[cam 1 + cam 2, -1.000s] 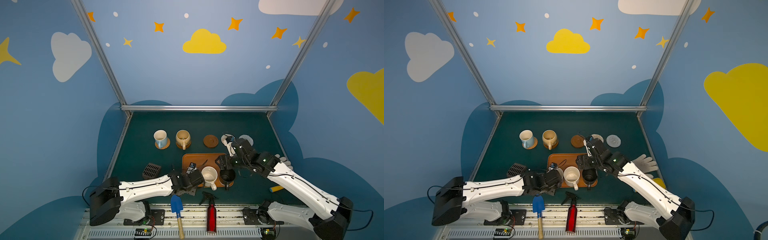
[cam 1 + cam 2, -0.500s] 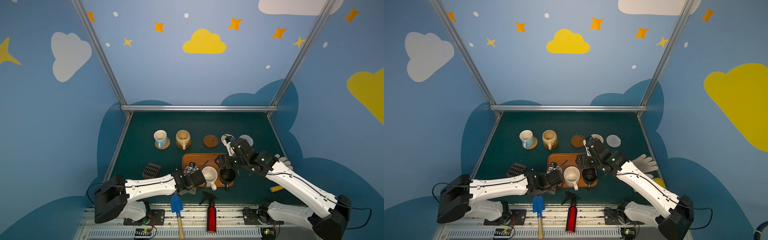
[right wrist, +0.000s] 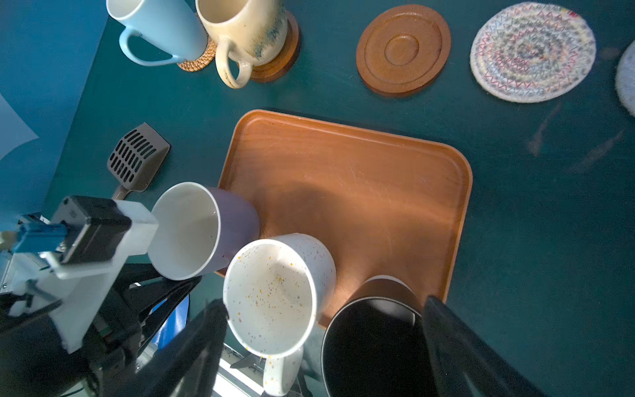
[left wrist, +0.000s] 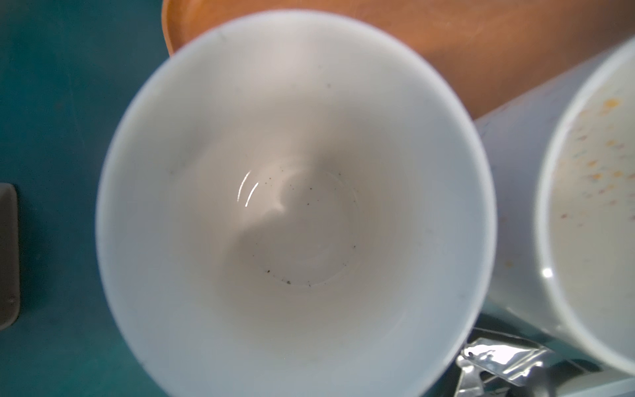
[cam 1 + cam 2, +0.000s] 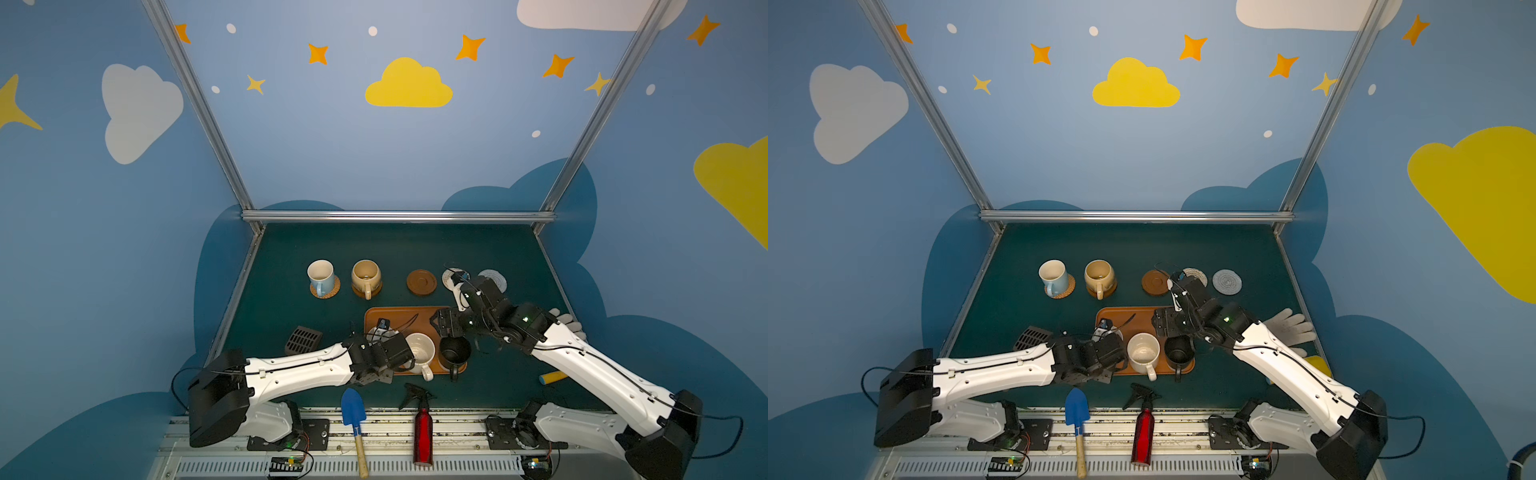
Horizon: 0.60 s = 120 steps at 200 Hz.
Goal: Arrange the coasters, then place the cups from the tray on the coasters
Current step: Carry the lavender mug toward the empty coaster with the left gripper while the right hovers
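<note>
My left claw (image 5: 388,358) has just closed on the lavender mug (image 3: 206,230) (its handle hidden from me), which stands at the tray's (image 3: 360,178) near left corner, so a lift toward the bare wooden coaster (image 5: 421,282) seems next, while my right claw (image 5: 446,326) hangs wide open, empty.

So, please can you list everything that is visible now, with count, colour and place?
mugs on coasters: two, back row, left; light blue mug on rattan coaster, tan mug on brown wooden coaster
bare coasters: three, back row, right; second brown wooden coaster, beige rope coaster, grey rope coaster
tray: one, orange-brown, centre
mugs at tray's near edge: three; lavender mug, speckled cream mug, black mug
slotted scoop: one, dark grey, left of tray
trowel: one, blue, front
spray bottle: one, red, front
glove: one, white, right
left gripper: jaws shut on lavender mug
right gripper: jaws open, above tray by black mug
</note>
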Each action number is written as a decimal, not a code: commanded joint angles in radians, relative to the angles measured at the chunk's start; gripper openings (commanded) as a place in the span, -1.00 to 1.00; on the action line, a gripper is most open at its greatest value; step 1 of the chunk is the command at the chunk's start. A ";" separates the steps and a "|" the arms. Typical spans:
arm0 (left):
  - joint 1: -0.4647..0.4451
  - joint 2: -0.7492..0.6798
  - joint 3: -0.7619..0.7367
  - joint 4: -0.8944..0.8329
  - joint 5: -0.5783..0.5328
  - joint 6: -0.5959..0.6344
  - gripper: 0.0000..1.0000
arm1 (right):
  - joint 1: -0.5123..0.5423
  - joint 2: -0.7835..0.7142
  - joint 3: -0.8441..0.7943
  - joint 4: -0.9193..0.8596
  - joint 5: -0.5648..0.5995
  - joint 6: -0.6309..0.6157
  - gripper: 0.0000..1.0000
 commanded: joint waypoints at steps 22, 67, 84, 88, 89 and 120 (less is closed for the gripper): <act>0.040 -0.066 0.073 0.001 -0.063 0.034 -0.94 | -0.009 -0.034 0.005 0.016 0.023 -0.002 0.79; 0.093 -0.052 0.194 0.010 -0.054 0.135 -0.94 | -0.052 -0.053 0.005 0.048 -0.116 -0.008 0.83; 0.113 -0.027 0.241 0.024 -0.033 0.173 -0.94 | -0.088 -0.084 -0.012 0.104 -0.238 -0.008 0.83; 0.117 -0.020 0.253 0.028 -0.026 0.182 -0.94 | -0.098 -0.090 -0.014 0.112 -0.256 -0.004 0.83; 0.120 -0.018 0.256 0.028 -0.025 0.184 -0.94 | -0.100 -0.092 -0.015 0.114 -0.260 -0.002 0.83; 0.165 0.045 0.346 0.063 0.015 0.251 -0.94 | -0.186 -0.112 -0.027 0.148 -0.332 0.020 0.83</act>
